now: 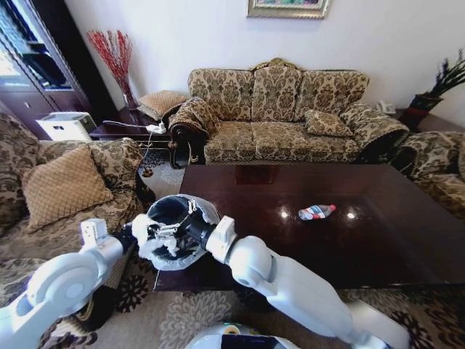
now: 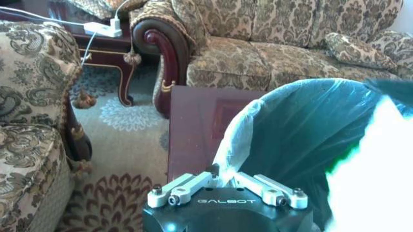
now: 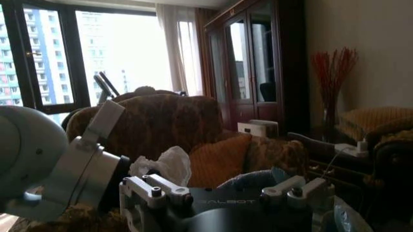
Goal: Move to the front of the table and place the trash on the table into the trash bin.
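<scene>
Head view: 1 bottle (image 1: 317,211) lies crosswise on our table (image 1: 240,207), nearer our right tool (image 1: 176,231), grip state untellable.

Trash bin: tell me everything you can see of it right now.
The trash bin is small, round and dark inside, lined with a translucent whitish plastic bag puffed over its rim. It sits at the table's near left corner, mouth tipped toward the camera. The left gripper pinches its rim; the right gripper reaches over it.
</scene>
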`<state>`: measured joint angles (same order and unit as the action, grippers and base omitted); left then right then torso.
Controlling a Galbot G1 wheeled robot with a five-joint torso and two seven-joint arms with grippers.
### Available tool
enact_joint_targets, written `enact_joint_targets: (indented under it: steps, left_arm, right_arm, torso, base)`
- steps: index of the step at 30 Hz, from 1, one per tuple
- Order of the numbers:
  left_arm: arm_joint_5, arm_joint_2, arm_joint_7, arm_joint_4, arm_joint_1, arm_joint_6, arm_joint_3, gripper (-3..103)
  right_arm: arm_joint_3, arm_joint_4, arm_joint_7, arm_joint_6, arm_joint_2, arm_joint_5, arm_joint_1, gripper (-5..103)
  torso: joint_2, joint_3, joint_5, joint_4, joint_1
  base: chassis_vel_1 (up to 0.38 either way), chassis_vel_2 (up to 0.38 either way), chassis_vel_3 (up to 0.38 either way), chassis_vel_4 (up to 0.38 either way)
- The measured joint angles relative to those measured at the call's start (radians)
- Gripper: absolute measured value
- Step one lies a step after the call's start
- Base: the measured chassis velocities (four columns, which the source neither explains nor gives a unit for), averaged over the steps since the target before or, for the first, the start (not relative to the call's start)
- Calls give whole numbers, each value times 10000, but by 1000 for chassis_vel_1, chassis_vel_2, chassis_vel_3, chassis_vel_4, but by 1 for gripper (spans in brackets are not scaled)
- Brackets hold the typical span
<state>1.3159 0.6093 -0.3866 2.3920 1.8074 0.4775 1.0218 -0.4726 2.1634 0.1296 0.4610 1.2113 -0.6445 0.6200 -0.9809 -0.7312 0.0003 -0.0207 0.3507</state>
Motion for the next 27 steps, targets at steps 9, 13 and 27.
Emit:
enact_joint_targets:
  steps: [9,13,27]
  left_arm:
    - [47,57,-74,-9,-71,15,-84,0]
    - [50,94,-93,17,-48,16,-49,0]
    - [105,203,-142,61,-36,18,-37,0]
  right_arm:
    - [389,542,0,200,-555,406,203,100]
    - [312,314,0,-586,-564,665,255,100]
    - [148,460,0,-583,-702,882,499,100]
  torso:
    - [0,0,-2,1,0]
    - [0,0,-2,0,0]
    - [0,0,-4,-1,-1]
  base:
    - [0,0,0,0]
    - [0,0,0,0]
    - [-9,-7,9,9]
